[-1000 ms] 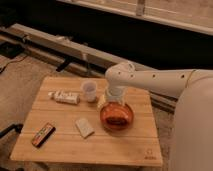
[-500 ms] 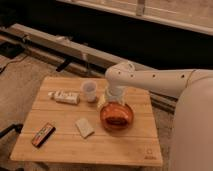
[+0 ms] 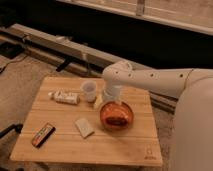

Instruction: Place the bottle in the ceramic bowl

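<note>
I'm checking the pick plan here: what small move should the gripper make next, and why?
Probably a short shift left, passing over the cup, toward the bottle. The gripper hangs low between the cup and the far rim of the ceramic bowl. The bottle lies on its side on the left part of the table, apart from the gripper and not yet in the bowl.

The end effector hangs over the middle of the worktop, by the far rim of the ceramic bowl. Its fingertips show in front of the bowl's rim. On the bottle, toward the left edge, the label's dark marks are too small to read. So is the printed mark at the front right corner. The flat dark object by the front left corner is too blurred to name. The robot's pale body is cut off at the right and at the bottom.
</note>
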Robot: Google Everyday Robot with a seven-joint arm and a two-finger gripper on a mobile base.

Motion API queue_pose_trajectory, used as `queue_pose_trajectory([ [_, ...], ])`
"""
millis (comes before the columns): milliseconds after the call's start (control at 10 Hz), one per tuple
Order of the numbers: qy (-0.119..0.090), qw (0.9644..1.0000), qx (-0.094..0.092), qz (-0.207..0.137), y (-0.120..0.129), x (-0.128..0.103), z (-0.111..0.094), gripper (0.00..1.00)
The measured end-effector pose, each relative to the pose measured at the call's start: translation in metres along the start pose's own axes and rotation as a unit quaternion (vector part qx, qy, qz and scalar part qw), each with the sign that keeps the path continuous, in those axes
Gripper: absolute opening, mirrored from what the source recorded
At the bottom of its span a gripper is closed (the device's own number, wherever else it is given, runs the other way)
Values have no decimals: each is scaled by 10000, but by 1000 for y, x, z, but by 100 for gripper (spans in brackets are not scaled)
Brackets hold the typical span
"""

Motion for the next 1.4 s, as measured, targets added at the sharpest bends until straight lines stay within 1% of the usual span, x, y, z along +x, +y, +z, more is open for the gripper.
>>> queue_pose_trajectory([
  [100, -8, 9996, -105, -263, 26, -7, -1, 80],
  [200, 2, 9987, -183, -470, 47, -12, -2, 80],
  [300, 29, 9969, -272, -732, 73, -16, -1, 80],
  [400, 81, 9934, -390, -1071, 104, -20, 4, 80],
  [500, 125, 9895, -492, -1352, 128, -23, 9, 80],
  [600, 153, 9860, -562, -1564, 144, -26, 13, 80],
  [700, 194, 9808, -631, -1837, 164, -28, 20, 80],
  [900, 251, 9732, -683, -2183, 191, -37, 37, 80],
  [1000, 260, 9695, -718, -2330, 204, -47, 46, 80],
  [1100, 288, 9669, -725, -2428, 210, -58, 54, 80],
  [1200, 278, 9655, -731, -2482, 214, -70, 57, 80],
  [1400, 220, 9621, -703, -2625, 225, -107, 63, 80],
])
